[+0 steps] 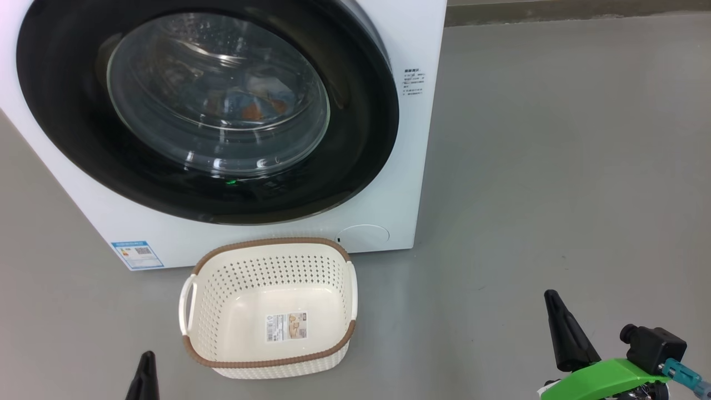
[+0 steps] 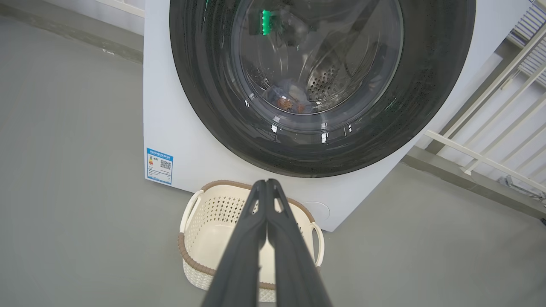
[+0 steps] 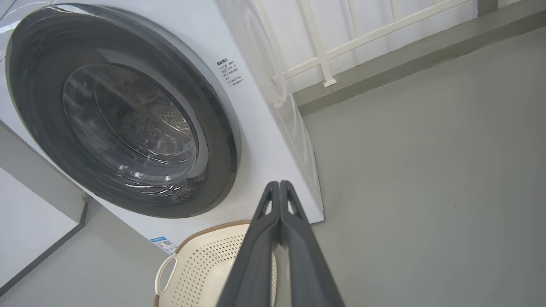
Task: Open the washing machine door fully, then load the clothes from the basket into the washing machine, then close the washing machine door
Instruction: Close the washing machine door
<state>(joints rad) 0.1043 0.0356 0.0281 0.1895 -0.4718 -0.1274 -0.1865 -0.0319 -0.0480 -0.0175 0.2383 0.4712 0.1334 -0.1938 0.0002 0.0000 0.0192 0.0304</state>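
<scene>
Head view: you'll see the door (image 1: 66, 111) shut, the clothes (image 1: 258, 106) behind its glass, and the basket (image 1: 272, 243) empty on the floor (image 1: 555, 166) at 6 o'clock below the washer (image 1: 419, 39) (job looks done). Left fingers (image 2: 251, 232) and right fingers (image 3: 296, 238) are pressed together, holding nothing, presumably parked.

One washing machine (image 1: 411, 166), one basket (image 1: 272, 242), two end effectors (image 2: 266, 184) (image 3: 279, 185), perhaps one garment (image 1: 253, 108) (behind glass)

Floor (image 1: 555, 166): grey, smooth. Carries white washing machine (image 1: 411, 166) at 11 o'clock; cream basket (image 1: 270, 243) upright, just beside, at machine's 6 o'clock.
</scene>
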